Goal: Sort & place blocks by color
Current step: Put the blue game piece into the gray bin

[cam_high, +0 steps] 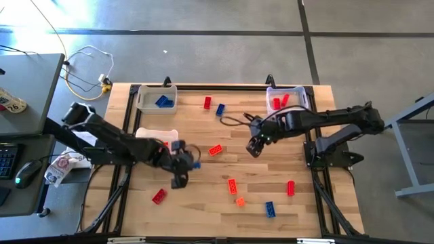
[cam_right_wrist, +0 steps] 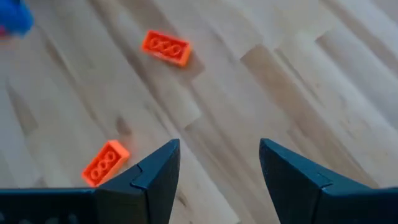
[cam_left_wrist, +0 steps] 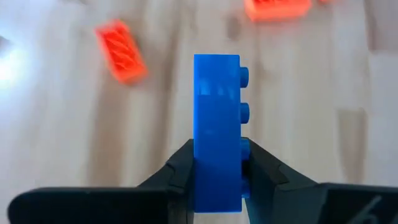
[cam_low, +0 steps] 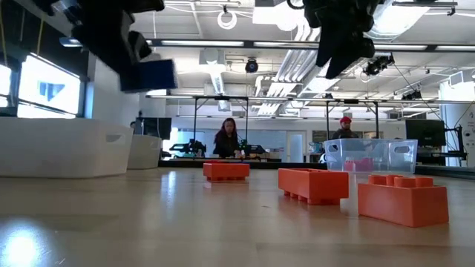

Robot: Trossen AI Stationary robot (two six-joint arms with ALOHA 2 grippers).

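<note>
Blue block (cam_left_wrist: 217, 134) without legible writing

Looks like a robotics lab in a big open industrial space. Behind the wooden table (cam_low: 223, 222) there's a high ceiling with exposed ducts (cam_low: 297, 67) and strip lights (cam_low: 200, 53), more metal-framed workstations (cam_low: 223, 126), and two people (cam_low: 228, 139) at benches. Left of the table sits a desk with a mouse (cam_high: 27, 173).
</note>
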